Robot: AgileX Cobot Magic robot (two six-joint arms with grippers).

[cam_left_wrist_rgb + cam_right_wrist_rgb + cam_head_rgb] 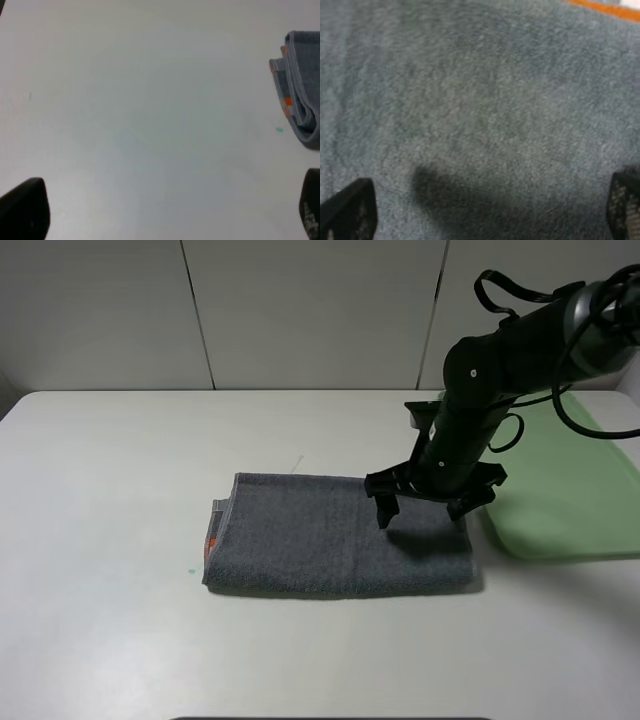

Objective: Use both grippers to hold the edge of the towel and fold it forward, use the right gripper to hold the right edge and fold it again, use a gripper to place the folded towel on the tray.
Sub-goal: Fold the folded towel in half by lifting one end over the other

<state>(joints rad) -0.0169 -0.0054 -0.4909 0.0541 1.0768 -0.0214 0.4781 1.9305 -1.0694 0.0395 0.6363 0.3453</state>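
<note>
Towel (330,545) — dark grey, folded into a thick rectangle — lies flat on the white table (100,490), directly beneath the right gripper (422,508). That gripper's two black fingers (383,512) are spread wide apart and hold nothing. They point down over the end of the towel nearest the tray, one finger over the cloth further in and the other close to the end edge. Whether the tips touch the pile or hang just above it I cannot tell. A dark shadow (450,200) sits on the cloth between them.

In the right wrist view grey terry fills the space between the fingers, and a strip of orange shows at the edge of the towel close to this gripper. Just past the towel's near end, lies the light green tray (575,500).

The left gripper (165,210) is well apart from the right one, beyond the towel's orange end. It too is spread wide and empty over bare table, with the stacked layers of that end off to one side.
</note>
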